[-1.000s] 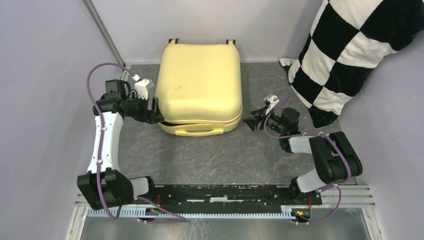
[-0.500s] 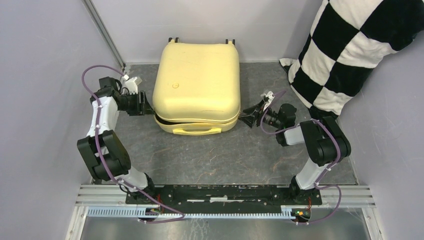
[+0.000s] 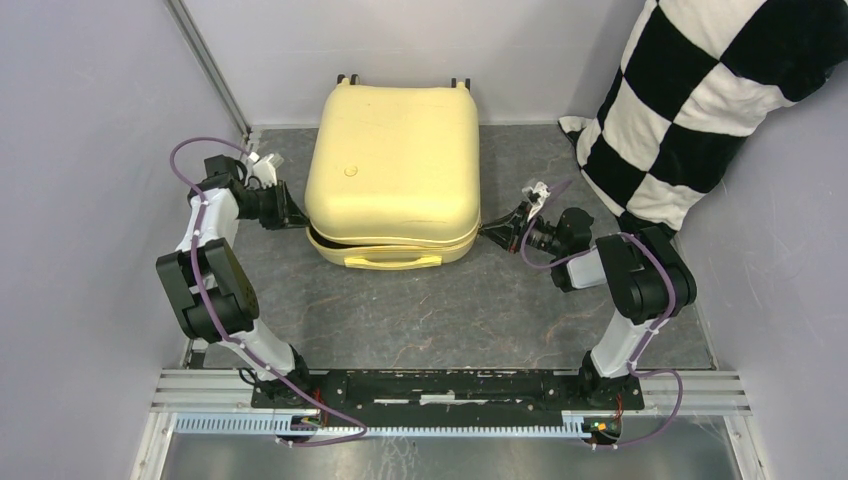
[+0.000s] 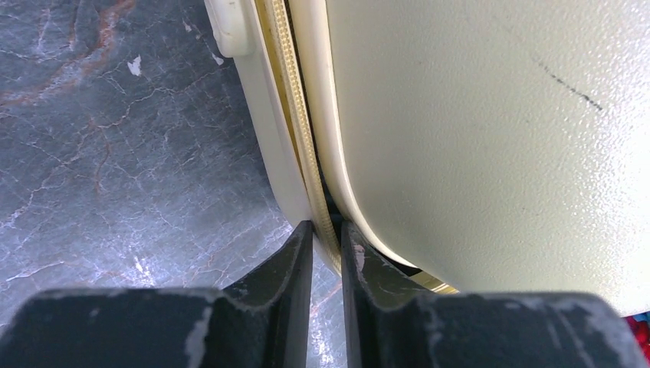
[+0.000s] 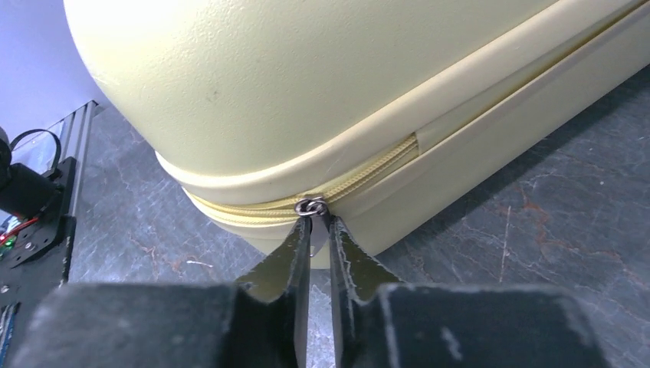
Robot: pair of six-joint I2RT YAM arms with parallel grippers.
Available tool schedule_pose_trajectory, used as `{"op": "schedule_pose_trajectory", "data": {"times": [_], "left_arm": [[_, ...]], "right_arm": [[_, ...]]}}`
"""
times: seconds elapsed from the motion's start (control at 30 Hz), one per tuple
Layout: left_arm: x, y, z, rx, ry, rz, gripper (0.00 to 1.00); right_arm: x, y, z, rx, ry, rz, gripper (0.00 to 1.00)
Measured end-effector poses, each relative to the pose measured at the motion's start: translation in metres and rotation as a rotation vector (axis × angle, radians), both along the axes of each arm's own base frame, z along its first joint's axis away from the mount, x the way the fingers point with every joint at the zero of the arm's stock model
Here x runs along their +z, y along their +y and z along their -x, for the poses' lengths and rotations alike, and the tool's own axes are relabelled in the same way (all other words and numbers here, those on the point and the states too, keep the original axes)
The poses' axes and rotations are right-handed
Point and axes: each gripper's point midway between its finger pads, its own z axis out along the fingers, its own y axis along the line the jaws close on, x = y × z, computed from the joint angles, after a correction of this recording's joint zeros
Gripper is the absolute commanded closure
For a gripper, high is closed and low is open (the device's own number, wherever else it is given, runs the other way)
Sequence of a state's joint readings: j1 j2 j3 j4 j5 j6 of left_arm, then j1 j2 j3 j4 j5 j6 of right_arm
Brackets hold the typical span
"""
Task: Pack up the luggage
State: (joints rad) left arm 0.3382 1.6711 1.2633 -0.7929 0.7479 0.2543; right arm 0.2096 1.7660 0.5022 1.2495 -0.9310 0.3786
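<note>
The luggage (image 3: 395,170) lies flat on the surface (image 3: 430,310) between the two grippers, lid down but gaping at its near left corner. Dead ahead of the right gripper (image 5: 320,230), at its tips, is the zipper pull (image 5: 312,207) on the near right corner, and the fingers are pinched shut on its tab. In the wrist view the seam runs off to that gripper's left, round the corner toward the near side. Straight ahead of the left gripper (image 4: 328,234) is the zipper tape (image 4: 295,115) on the lower shell's rim, which it clamps. The right arm likely has to drag the pull along that seam while the left steadies the rim.
</note>
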Motion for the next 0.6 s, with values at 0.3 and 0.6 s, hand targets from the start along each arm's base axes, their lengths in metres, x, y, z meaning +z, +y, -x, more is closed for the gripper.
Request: {"op": "schedule_pose_trajectory", "data": {"times": [0.3, 0.6], "left_arm": [[0.0002, 0.0006, -0.0017, 0.018, 0.005, 0.003, 0.90], [0.0000, 0.0012, -0.0019, 0.033, 0.015, 0.005, 0.95]], "right_arm": [[-0.0004, -0.0024, -0.0050, -0.020, -0.011, 0.003, 0.79], [-0.0042, -0.0031, -0.0026, -0.020, -0.036, 0.021, 0.49]]}}
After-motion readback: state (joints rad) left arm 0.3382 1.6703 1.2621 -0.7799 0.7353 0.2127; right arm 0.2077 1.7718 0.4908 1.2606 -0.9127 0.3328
